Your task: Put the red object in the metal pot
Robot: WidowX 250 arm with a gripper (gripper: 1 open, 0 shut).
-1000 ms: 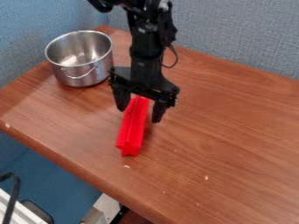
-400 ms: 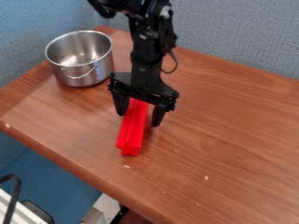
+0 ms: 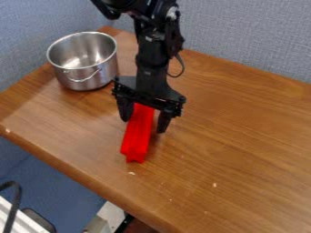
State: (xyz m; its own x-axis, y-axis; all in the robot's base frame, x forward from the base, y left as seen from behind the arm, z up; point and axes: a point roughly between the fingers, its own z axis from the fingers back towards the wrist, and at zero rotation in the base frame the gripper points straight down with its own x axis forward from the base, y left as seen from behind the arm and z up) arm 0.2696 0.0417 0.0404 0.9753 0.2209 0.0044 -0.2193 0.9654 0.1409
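The red object [image 3: 138, 136] is a long narrow bar lying on the wooden table [image 3: 231, 136], running from the table's middle toward the front edge. My gripper [image 3: 147, 116] points straight down over the bar's far end, open, with one finger on each side of the bar. The bar's far end is hidden between the fingers, so contact cannot be told. The metal pot [image 3: 83, 59] stands upright at the back left of the table, shiny and empty-looking, well apart from the gripper.
The table's front-left edge [image 3: 61, 168] runs close to the near end of the bar. A blue wall rises behind the table. Bare wood lies to the right of the arm.
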